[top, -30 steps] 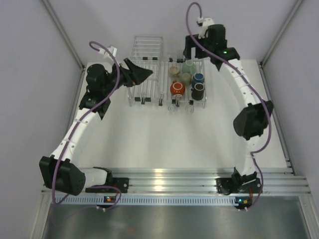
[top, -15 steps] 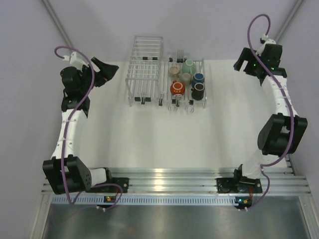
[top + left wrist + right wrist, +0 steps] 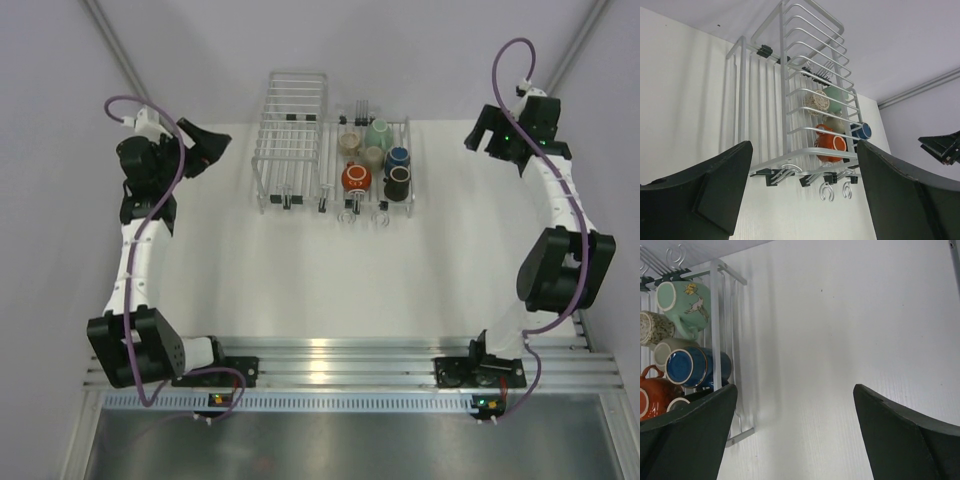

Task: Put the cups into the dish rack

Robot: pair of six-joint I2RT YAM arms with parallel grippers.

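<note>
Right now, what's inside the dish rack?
The dish rack holds six cups: mint-teal cup, beige cup, olive-grey cup, dark blue cup, orange-red cup, brown cup. The bars under them are covered.

Both arms have swung outward: left gripper (image 3: 212, 145) to the desk's (image 3: 300, 270) left edge, right gripper (image 3: 480, 130) to its right — clear of the dish rack (image 3: 410, 172).

White matte surface (image 3: 330, 280). Two items sit directly on it, both toward the far edge. A tall box-shaped wire basket (image 3: 292, 140) stands left of centre. A low silver dish rack (image 3: 352, 207) is just beside it on the right. Both stand flat, square to the edge.
</note>
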